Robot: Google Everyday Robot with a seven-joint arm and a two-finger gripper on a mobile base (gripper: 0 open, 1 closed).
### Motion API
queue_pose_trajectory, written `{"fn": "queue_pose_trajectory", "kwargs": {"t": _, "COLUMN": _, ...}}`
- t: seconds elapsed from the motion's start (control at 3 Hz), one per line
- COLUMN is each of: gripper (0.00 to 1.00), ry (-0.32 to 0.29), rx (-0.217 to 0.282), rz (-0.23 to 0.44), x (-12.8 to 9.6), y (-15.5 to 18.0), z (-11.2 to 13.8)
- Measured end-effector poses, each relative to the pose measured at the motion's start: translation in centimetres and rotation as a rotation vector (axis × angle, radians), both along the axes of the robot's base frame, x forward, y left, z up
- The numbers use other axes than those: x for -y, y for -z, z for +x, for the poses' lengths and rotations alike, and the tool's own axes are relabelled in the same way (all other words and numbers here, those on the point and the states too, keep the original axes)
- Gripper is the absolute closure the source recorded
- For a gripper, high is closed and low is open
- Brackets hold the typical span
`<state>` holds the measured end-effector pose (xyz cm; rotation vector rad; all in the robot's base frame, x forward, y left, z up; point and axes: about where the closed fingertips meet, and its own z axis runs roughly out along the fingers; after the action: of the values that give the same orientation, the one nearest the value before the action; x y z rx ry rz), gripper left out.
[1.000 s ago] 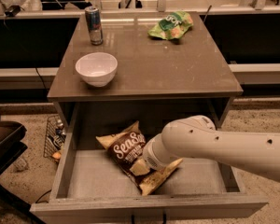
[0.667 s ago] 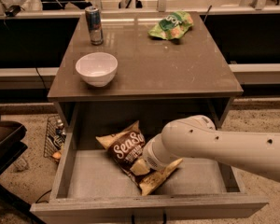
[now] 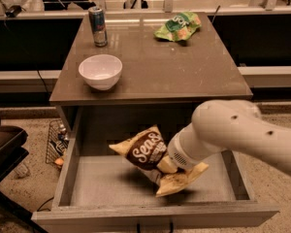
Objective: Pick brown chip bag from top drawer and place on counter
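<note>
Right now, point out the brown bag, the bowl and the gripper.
brown bag (image 3: 144, 152): camera view, dark lettered centre.
bowl (image 3: 100, 71): camera view, inside bottom.
gripper (image 3: 170, 163): camera view, wrist end at the bag, in the drawer (image 3: 111, 178).

Counter (image 3: 184, 72) carries bowl (image 3: 100, 71), can (image 3: 98, 26), green bag (image 3: 178, 26); pincer (image 3: 166, 165) in drawer (image 3: 106, 188).

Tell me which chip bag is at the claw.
The brown chip bag, dark with white script, in the top drawer, with the claw at its middle. The green chip bag lies far off on the counter.
</note>
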<state>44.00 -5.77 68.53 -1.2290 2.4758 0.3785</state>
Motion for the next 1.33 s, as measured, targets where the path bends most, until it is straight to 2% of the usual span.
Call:
{"fn": "queue_pose_trajectory", "kwargs": {"t": 0.33, "gripper": 1.00, "ry": 0.060, "rx": 0.022, "rz": -0.031, "x": 5.3, "y": -9.9, "z": -1.2}}
{"fn": "queue_pose_trajectory", "kwargs": {"t": 0.67, "gripper": 1.00, "ry": 0.095, "rx": 0.043, "rz": -0.039, "x": 7.8, "y": -15.1, "z": -1.3}}
{"fn": "queue_pose_trajectory", "kwargs": {"t": 1.0, "gripper": 1.00, "ry": 0.135, "rx": 0.085, "rz": -0.052, "x": 9.3, "y": -20.1, "z": -0.1}}
{"fn": "queue_pose_trajectory", "kwargs": {"t": 1.33, "gripper": 1.00, "ry": 0.156, "rx": 0.160, "rz": -0.064, "x": 9.7, "y": -24.1, "z": 2.5}}
